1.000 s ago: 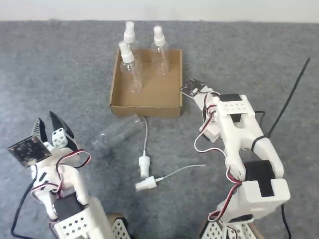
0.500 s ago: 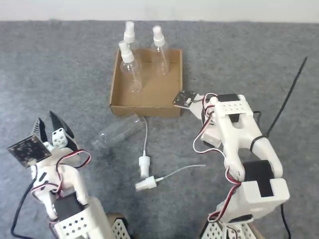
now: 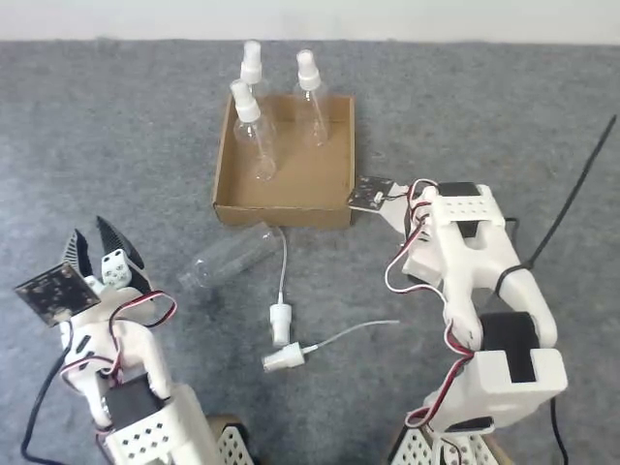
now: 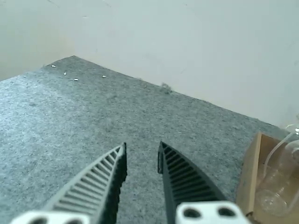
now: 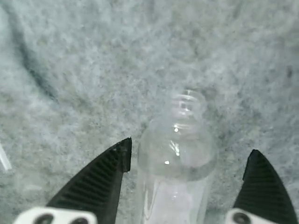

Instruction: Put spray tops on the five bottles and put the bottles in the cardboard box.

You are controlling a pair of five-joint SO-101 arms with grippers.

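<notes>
The cardboard box [image 3: 281,211] sits at the far middle of the grey carpet. One capped bottle [image 3: 260,145] stands inside it, a second [image 3: 312,114] at its back wall, and a third [image 3: 252,66] at its far left corner. An uncapped bottle [image 3: 231,255] lies in front of the box. Two loose spray tops [image 3: 280,323] [image 3: 284,359] with long tubes lie nearer still. Another uncapped bottle [image 5: 180,154] lies between the spread jaws of my right gripper [image 5: 190,148], untouched. My left gripper [image 3: 97,242] [image 4: 142,146] is raised at the near left, open and holding nothing.
The right arm [image 3: 470,252] stands just right of the box's near right corner, its camera board [image 3: 372,194] close to that corner. A black cable [image 3: 567,194] runs along the right side. The box's side [image 4: 250,172] shows in the left wrist view.
The right arm's wrist swung from beside the box's right wall toward its near right corner, and the arm shifted slightly right. The left arm stayed still.
</notes>
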